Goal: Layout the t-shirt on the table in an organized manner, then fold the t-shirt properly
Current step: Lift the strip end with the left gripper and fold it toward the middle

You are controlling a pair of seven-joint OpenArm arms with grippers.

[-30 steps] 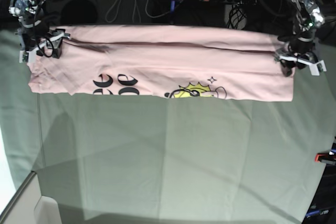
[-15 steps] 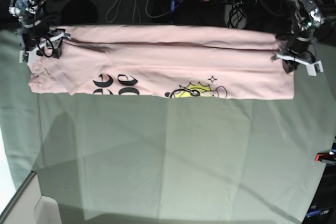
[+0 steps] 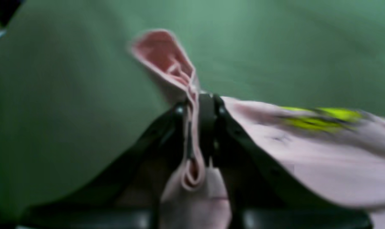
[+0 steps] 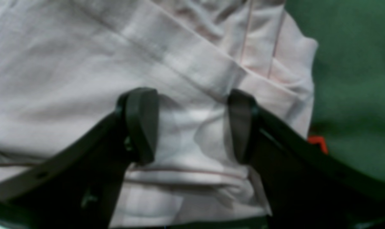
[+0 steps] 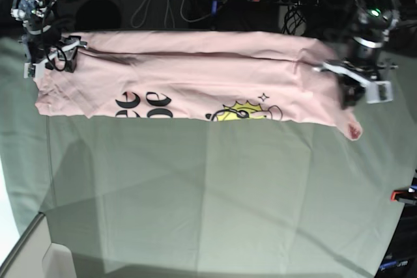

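The t-shirt [image 5: 195,79] is lying as a long folded band across the far part of the table [image 5: 208,200], with black lettering and a yellow print showing along its near edge. The left gripper [image 3: 197,127] is clamping a bunched edge of the shirt between its closed jaws; in the left wrist view a thin doubled fold is running between the pads, and a pink loop of cloth is sticking out beyond them over the green cloth. In the base view this gripper [image 5: 352,92] is sitting at the shirt's right end, where the corner is drooping as a small pink tip toward the near side. The right gripper [image 4: 192,124] is hovering over the other end of the shirt with its jaws standing apart, a pad on each side of a flat hemmed layer; whether the pads are touching the cloth is unclear. In the base view it [image 5: 52,56] is sitting at the shirt's far left corner.
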